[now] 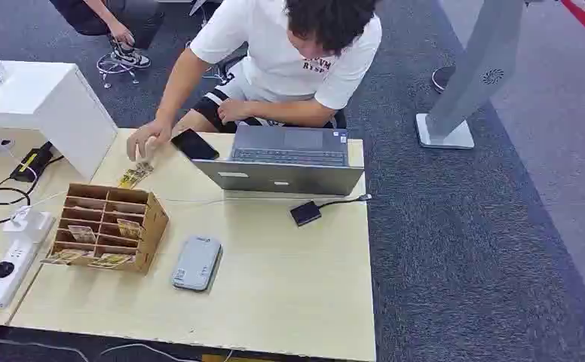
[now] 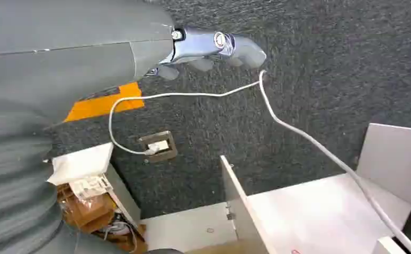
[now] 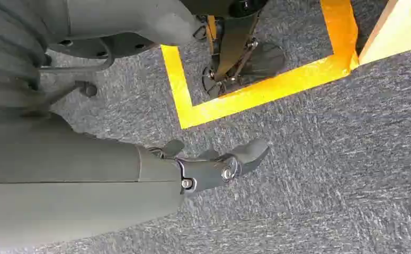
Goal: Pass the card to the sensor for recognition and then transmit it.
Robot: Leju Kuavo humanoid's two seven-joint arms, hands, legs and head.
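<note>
Several cards [image 1: 133, 177] lie on the pale wooden worktop [image 1: 289, 286], just behind the wooden card rack [image 1: 107, 226], and a person's hand [image 1: 148, 139] rests on them. More cards stand in the compartments of the rack, and a few lie at its front edge. The grey card sensor [image 1: 197, 262] lies flat on the worktop just beside the rack, on the side toward the laptop [image 1: 283, 160], and nothing lies on it. A black phone [image 1: 194, 144] lies next to the person's hand, touching the back corner of the laptop. A small black adapter [image 1: 305, 213] with a cable sits in front of the laptop. A white power strip [image 1: 10, 264] lies at the worktop's edge beside the rack. The left hand [image 2: 208, 50] hangs over dark carpet above a white cable [image 2: 298, 137]; its fingers are loosely apart and it holds nothing. The right hand [image 3: 214, 164] hangs over grey carpet near yellow floor tape [image 3: 256, 87], its fingers also apart and with nothing in them.
</note>
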